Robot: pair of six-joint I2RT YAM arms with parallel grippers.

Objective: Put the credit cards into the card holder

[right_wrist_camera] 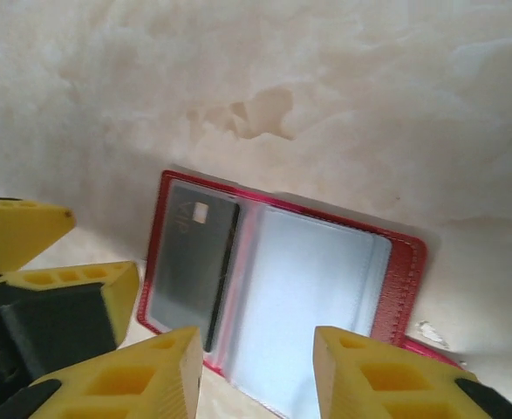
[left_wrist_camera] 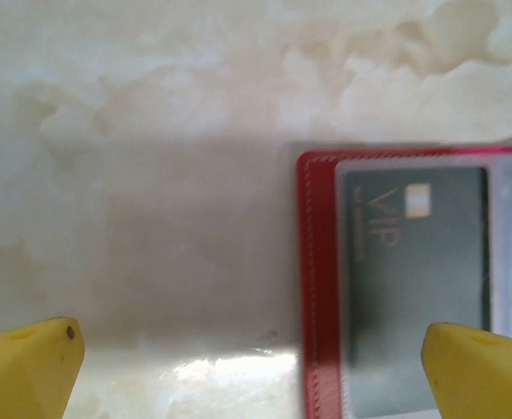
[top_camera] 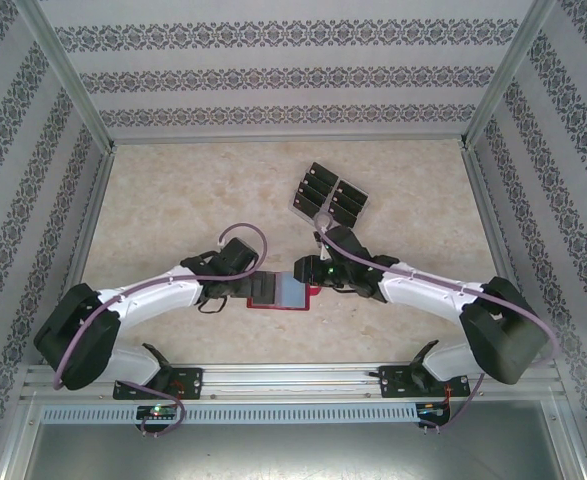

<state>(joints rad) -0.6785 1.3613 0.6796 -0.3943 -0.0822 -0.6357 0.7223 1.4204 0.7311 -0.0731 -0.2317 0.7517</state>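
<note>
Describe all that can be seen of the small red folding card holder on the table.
The small red folding card holder lies open and flat on the pale marbled table, its stitched, leather-like red rim framing clear plastic pockets over a grey-blue lining. One dark rectangular card marked VIP sits in one pocket; the other looks empty.

Overhead camera looks down; both wrist cameras closely share the card holder [left_wrist_camera: 317,288].

You've got the red card holder [right_wrist_camera: 406,262] lying open flat on the counter [top_camera: 173,200], one dark card [right_wrist_camera: 194,262] tucked inside it; the other black cards [top_camera: 325,192] sit farther back.
</note>
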